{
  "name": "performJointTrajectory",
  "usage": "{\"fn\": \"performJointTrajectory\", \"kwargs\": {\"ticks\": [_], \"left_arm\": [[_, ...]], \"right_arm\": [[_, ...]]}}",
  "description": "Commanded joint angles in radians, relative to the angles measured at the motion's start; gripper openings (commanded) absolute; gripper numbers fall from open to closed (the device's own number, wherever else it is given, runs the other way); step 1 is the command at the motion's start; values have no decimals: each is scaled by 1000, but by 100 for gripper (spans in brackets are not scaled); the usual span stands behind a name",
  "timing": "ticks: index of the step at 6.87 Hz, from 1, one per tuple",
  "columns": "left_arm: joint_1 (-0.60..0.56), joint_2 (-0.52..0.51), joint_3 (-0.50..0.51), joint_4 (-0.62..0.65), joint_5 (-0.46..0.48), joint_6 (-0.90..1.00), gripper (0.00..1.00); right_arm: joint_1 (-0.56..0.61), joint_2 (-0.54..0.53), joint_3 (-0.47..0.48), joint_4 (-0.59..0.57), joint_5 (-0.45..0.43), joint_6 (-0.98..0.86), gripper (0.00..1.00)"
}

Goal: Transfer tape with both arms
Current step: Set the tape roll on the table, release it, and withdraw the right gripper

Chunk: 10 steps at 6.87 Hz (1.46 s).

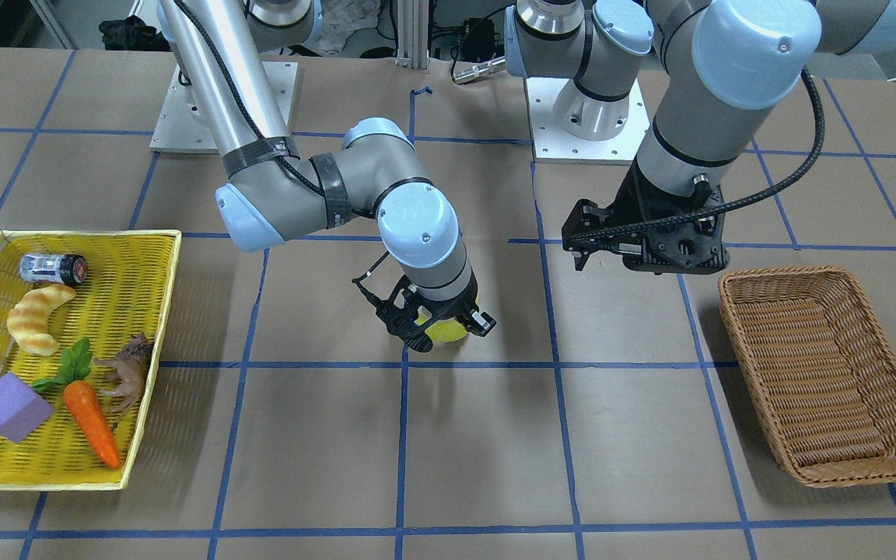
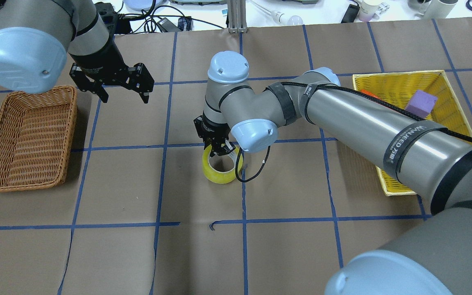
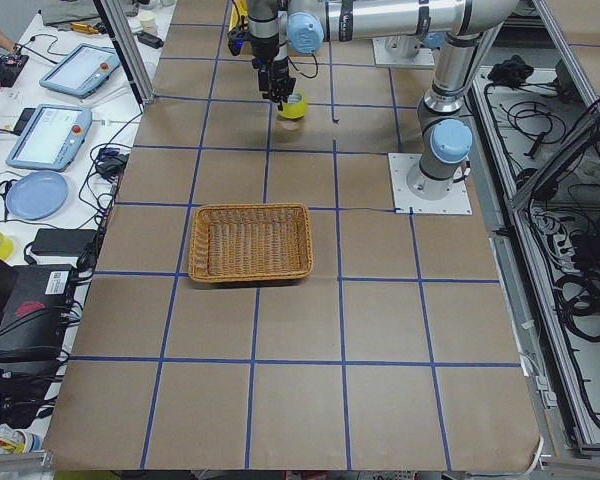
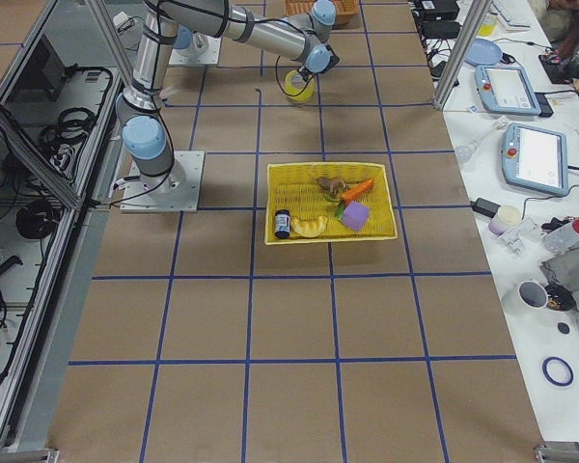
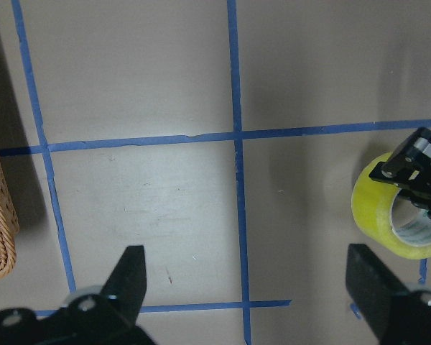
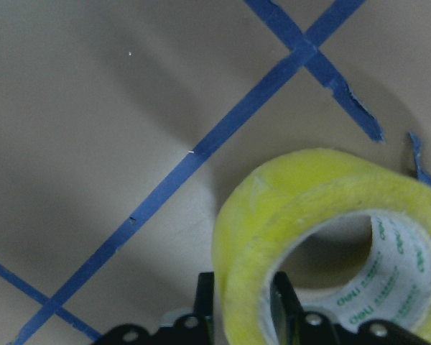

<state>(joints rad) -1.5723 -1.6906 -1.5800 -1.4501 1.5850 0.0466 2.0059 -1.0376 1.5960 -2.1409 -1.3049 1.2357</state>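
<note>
The tape (image 2: pixel 221 171), a yellow roll with a white core, hangs tilted in my right gripper (image 2: pixel 218 150) near the table's middle. The jaws are shut on the roll's wall, one finger inside the core and one outside, as the right wrist view shows: right gripper (image 6: pixel 244 305), tape (image 6: pixel 309 208). The roll seems to be a little above the table. The tape also shows in the front view (image 1: pixel 448 332). My left gripper (image 2: pixel 123 96) is open and empty, hovering left of the tape and apart from it. In the left wrist view the tape (image 5: pixel 377 208) is at the right edge.
An empty brown wicker basket (image 2: pixel 27 139) stands on my left side. A yellow basket (image 1: pixel 90 232) on my right side holds a can, a croissant toy, a carrot, a purple block and a toy animal. Blue tape lines grid the brown table.
</note>
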Motion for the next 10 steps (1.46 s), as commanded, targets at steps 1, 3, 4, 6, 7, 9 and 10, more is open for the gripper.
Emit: {"fn": "performJointTrajectory", "kwargs": {"ticks": [1,3,4,6,7,9,10], "left_arm": [[0,-1,0,1,-45,-1,100],[-3,-1,-8,1,-51,-5,100],[-24,2,-37,11,-98,-11,100],[-127,-4,-113,143,-123,-80,100],[-187,-10,-191,246,-122,-118,100],[-198,-61,-331,451,-122,-128,100],[-196,-104,-337,480,-114,-125,100]], "right_arm": [[-19,-44,-5,10,-5,-15,100],[-123,-122,-1,135,-109,-260,100],[-209,-195,5,226,-134,-450,100],[-390,-319,2,332,-135,-899,100],[-445,-376,1,414,-158,-1123,100],[-454,-439,-4,504,-261,-1256,100],[-455,-447,-13,542,-261,-1256,100]]}}
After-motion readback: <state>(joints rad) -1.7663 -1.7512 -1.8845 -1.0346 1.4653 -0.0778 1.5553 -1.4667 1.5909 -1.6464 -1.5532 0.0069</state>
